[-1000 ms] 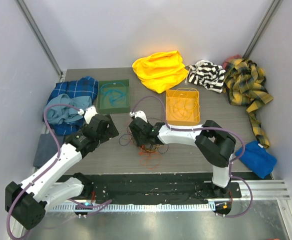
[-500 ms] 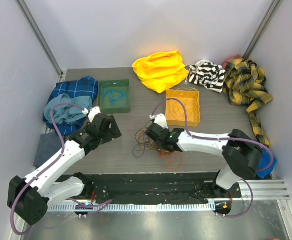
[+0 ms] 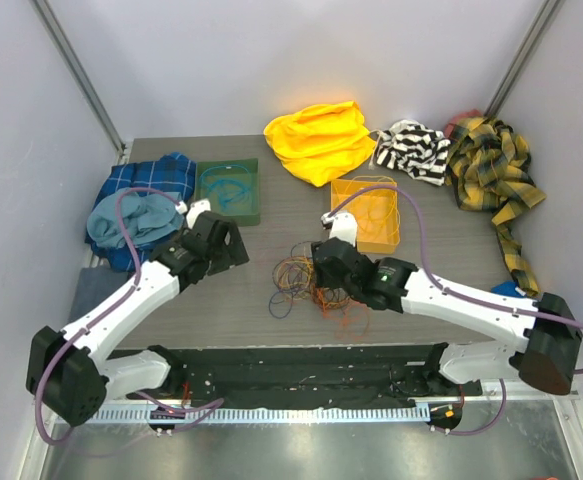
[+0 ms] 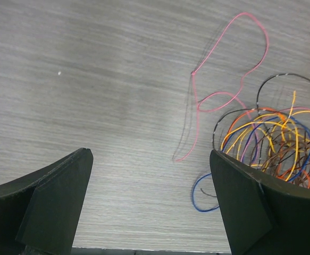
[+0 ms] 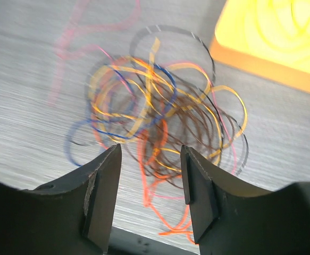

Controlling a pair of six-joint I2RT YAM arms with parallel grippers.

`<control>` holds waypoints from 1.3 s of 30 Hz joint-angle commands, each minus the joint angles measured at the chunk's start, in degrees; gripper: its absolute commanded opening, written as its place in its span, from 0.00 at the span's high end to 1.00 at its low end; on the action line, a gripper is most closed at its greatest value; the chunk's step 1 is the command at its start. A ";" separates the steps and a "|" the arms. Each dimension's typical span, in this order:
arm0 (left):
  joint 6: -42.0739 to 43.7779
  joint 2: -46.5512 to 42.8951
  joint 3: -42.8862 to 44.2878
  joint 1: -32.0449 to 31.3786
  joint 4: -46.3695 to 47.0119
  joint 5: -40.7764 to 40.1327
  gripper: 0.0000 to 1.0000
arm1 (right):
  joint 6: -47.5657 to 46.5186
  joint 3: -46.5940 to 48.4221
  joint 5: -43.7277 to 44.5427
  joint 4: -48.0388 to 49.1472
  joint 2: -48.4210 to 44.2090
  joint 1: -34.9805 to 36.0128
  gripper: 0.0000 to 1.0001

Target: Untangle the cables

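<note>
A tangle of thin cables (image 3: 306, 284), orange, yellow, blue, brown and pink, lies on the table near the front middle. In the right wrist view the tangle (image 5: 160, 117) is blurred, just beyond my right gripper (image 5: 150, 186), which is open with nothing between its jaws. In the top view the right gripper (image 3: 323, 270) hovers at the tangle's right side. My left gripper (image 3: 233, 248) is open and empty, left of the tangle. In the left wrist view (image 4: 152, 207) a pink cable (image 4: 224, 90) loops loose and the tangle (image 4: 274, 143) sits by the right finger.
An orange bin (image 3: 366, 215) holding yellow cable stands behind the tangle, a green bin (image 3: 228, 192) holding teal cable at back left. Cloths lie around: blue plaid (image 3: 141, 205), yellow (image 3: 319, 140), striped (image 3: 411, 150), yellow plaid (image 3: 491, 170), blue (image 3: 516, 315).
My right arm has swung right and stretched out, the gripper moving right across the tangle. The cables have shifted rightward. My left gripper has barely moved.
</note>
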 commanded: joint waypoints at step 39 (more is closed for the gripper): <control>-0.68 16.01 4.34 1.52 16.51 22.91 0.39 | 1.31 -2.08 -4.42 12.47 4.54 -5.42 0.53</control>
